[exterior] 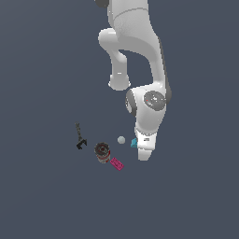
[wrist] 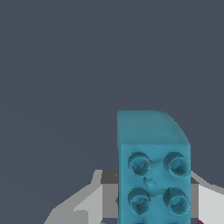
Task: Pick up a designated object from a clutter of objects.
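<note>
The cyan studded brick (wrist: 153,175) fills the lower part of the wrist view, standing between my two fingers (wrist: 87,203), which lie against its two sides. My gripper (wrist: 153,210) looks shut on it. In the exterior view only a small cyan corner of the brick (exterior: 134,143) shows beside the white hand (exterior: 144,148), low among the clutter. My fingertips are hidden there.
In the exterior view, a small white ball (exterior: 121,139) lies just left of the brick. A dark round can (exterior: 102,151) and a flat pink brick (exterior: 116,163) are further to the left, and a black wrench-like tool (exterior: 80,138) lies beyond them. The floor is plain grey.
</note>
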Action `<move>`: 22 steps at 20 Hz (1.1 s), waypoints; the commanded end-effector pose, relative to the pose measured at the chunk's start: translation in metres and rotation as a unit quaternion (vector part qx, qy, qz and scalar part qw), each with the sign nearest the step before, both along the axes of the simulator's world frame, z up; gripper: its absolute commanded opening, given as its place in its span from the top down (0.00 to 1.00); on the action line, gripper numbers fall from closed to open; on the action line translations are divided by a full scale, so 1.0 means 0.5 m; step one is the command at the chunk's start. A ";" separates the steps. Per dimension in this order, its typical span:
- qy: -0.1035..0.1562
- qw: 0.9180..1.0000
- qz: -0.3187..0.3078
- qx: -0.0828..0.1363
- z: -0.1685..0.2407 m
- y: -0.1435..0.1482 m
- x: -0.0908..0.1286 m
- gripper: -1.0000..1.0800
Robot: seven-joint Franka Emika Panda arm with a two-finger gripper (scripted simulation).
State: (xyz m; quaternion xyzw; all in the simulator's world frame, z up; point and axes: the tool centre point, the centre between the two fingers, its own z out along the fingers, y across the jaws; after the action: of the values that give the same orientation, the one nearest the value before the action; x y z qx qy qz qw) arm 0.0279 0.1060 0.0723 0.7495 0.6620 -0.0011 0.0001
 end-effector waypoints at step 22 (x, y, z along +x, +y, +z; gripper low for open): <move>-0.001 1.000 0.000 0.003 0.370 -0.291 -0.165 1.00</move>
State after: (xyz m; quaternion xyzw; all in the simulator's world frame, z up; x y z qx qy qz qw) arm -0.0481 -0.0290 0.2430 0.7494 0.6621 0.0007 -0.0008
